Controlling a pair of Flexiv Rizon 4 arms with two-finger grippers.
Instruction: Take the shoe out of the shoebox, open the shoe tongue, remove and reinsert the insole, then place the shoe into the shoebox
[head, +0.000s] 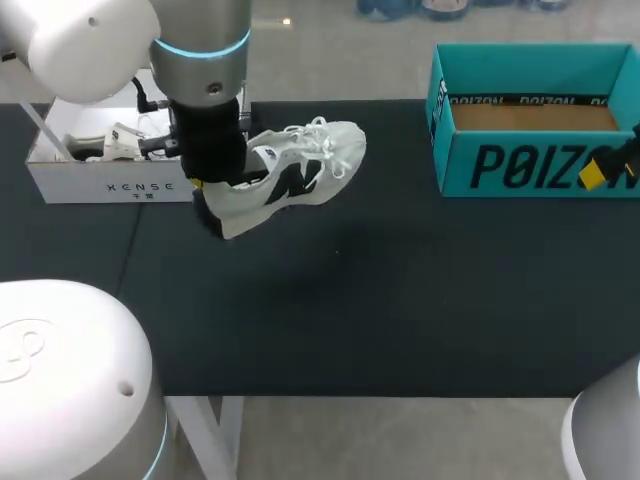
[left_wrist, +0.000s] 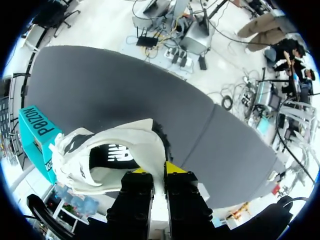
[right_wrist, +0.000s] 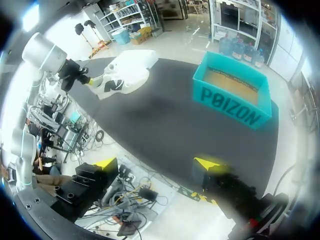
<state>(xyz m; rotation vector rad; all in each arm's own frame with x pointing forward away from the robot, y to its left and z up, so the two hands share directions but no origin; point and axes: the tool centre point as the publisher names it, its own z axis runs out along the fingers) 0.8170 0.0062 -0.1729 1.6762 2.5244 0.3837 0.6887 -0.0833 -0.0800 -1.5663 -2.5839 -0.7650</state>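
Left end effector (left_wrist: 152, 172) is clamped on the heel rim of a white lace-up sneaker with black side panels (left_wrist: 115, 155). Its two yellow-tipped fingers are nearly together, with the heel's back wall pinched between them (one finger inside the opening, the other outside). In the head view this sneaker (head: 295, 175) hangs from that end effector (head: 205, 188) near the far left of the black-covered bench (head: 350, 320), apparently lifted off the surface. Its heel is at the fingers, its toe and loose white laces point toward the right, and its sole faces the front edge. The dark insole shows inside the opening in the left wrist view. A teal cardboard shoebox (head: 520, 165) stands open at the far right of the bench, well apart from the sneaker, with its brown floor bare. Right end effector (right_wrist: 157, 162) has its fingers spread wide with nothing between them, and it sits out past the bench's edge on the shoebox's side. A white open cardboard box (head: 110, 185) sits at the far left, just behind the left arm.
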